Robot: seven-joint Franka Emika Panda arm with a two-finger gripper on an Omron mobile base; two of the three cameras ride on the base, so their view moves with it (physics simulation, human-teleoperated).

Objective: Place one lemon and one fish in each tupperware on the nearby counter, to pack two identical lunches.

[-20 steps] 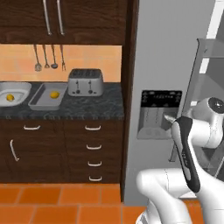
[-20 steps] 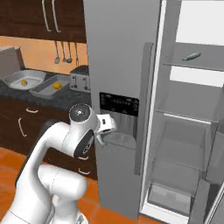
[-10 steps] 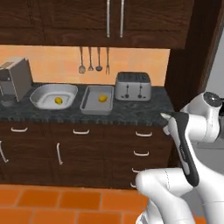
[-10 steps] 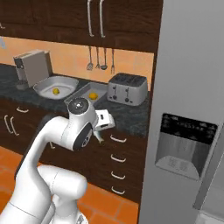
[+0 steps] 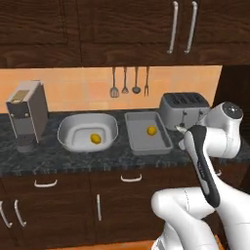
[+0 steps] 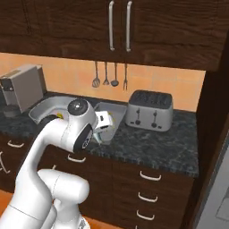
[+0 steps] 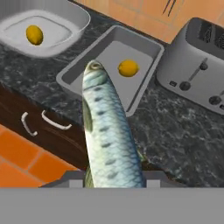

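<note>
A long silver-blue fish (image 7: 109, 135) sticks out from my gripper, which is shut on its tail end; the fingertips are hidden under it. Its head points at the near rim of a rectangular pale-grey tupperware (image 7: 107, 50) that holds one lemon (image 7: 128, 68). Left of that stands a rounder tupperware (image 7: 74, 17) with another lemon (image 7: 34, 35). From the base, both tubs (image 5: 63, 128) (image 5: 136, 139) sit side by side on the dark speckled counter (image 5: 122, 157). My gripper (image 6: 104, 124) hovers at the counter's front edge, just in front of the rectangular tub.
A silver toaster (image 5: 185, 110) stands right of the tubs, close to my arm. A grey coffee machine (image 5: 27, 114) is at the counter's left end. Utensils (image 5: 129, 83) hang on the back wall. Drawers with curved handles (image 7: 54, 122) lie below the counter.
The base has swung away from the open fridge to face the counter, so the whole scene shifted; the tubs and toaster are now closer. The fish stays in my grip.
</note>
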